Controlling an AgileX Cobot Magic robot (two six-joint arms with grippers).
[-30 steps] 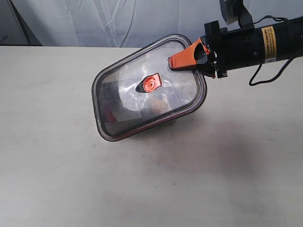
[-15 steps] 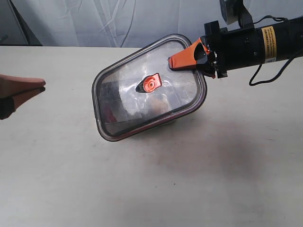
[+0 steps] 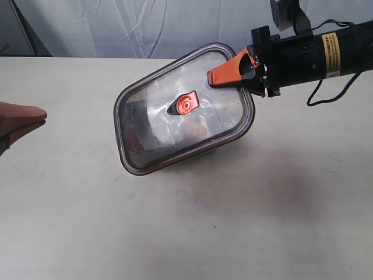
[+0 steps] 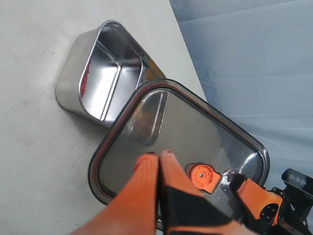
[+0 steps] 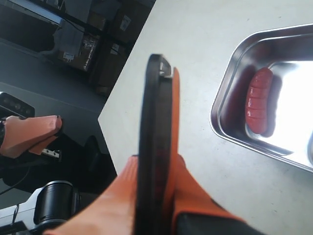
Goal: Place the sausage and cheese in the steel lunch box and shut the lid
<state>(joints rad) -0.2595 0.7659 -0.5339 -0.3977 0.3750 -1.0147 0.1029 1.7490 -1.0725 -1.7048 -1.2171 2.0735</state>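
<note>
Smoky plastic lid [image 3: 175,125] looks stiff, light, slick; my R pincer [image 3: 217,76] pinches its corner rim, tilted over steel lunch box [image 4: 78,73] nr far edge of bench [image 3: 262,221]; L pincer [image 3: 42,116] pressed together, empty; rim grip suits it.

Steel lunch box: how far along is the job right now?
Done: the glossy red sausage lies in the shiny steel lunch box. In hand: the right gripper grips the dark translucent lid by a corner, tilted above the box. Remaining: seat the lid. The cheese cannot be made out; the left gripper is shut, empty.
</note>
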